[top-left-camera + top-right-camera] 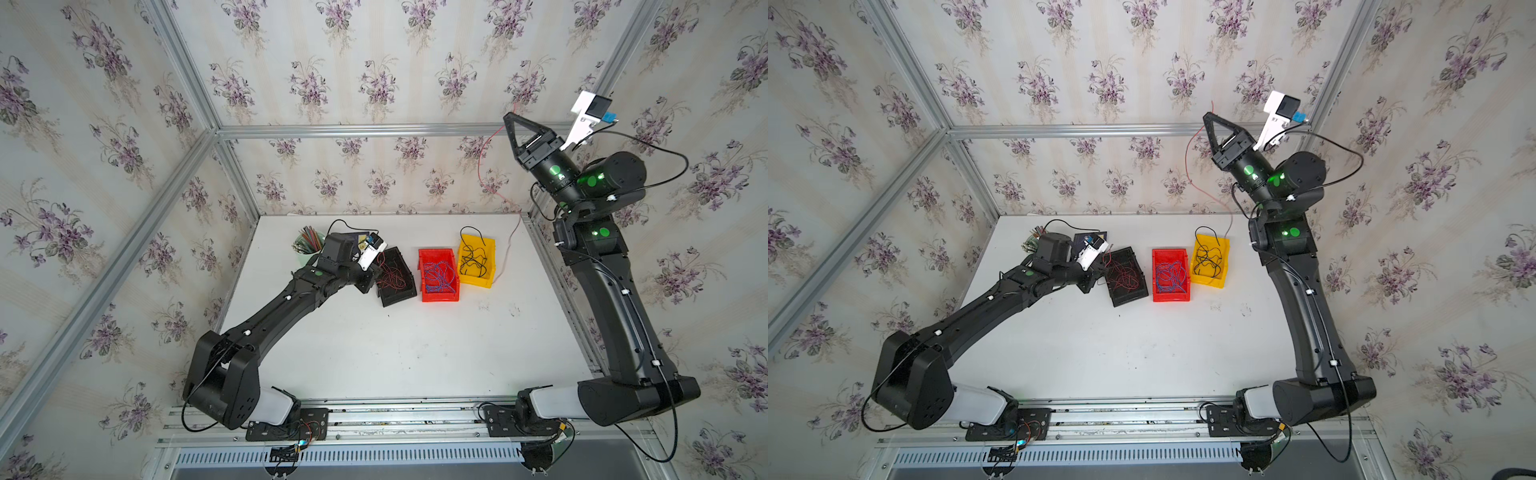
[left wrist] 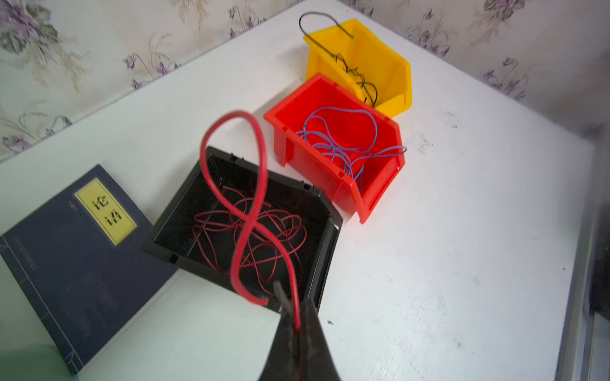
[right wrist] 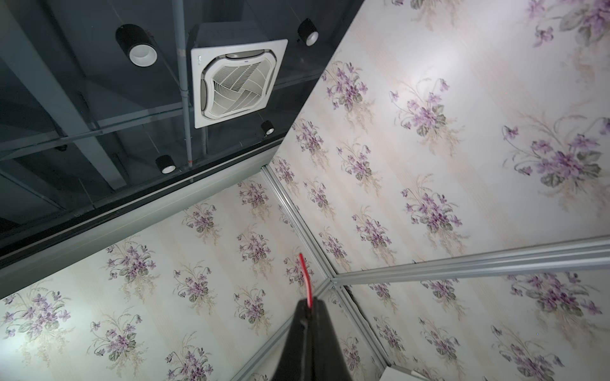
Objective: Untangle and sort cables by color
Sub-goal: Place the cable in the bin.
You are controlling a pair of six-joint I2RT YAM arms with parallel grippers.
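From where I stand, both top views show three bins in a row toward the far side of the white table (image 1: 395, 353). There is a black bin (image 1: 400, 300), a red bin (image 1: 440, 297) just beside it, and a yellow bin (image 1: 476, 281) close against the red one. Thin red cables (image 1: 392, 278) lie tangled in the black bin. Blue cables (image 1: 438, 276) fill the red bin, and black cables (image 1: 471, 257) sit in the yellow bin, with one loop poking over its far rim. The left arm (image 1: 291, 299) reaches low to the black bin's left side, near a cup of pencils (image 1: 307, 243). The right gripper (image 1: 508, 117) is up high against the back wall, its fingers pressed together into a point. A hanging red cable (image 1: 482, 162) drops from it in a long curve to the table, and its tail lies along the yellow bin's outer side.

In the left wrist view, the left gripper (image 2: 298, 316) has its tips pinched on a looped red cable (image 2: 263, 165). This cable rises in a figure-eight over the open black bin, and its free end hangs near the bin's closest rim. A dark blue book (image 2: 82, 264) lies flat just beside that bin.

The right wrist view looks up at ceiling and wallpaper. The right gripper's tips are squeezed on the hanging red cable, and a short end sticks out past them.
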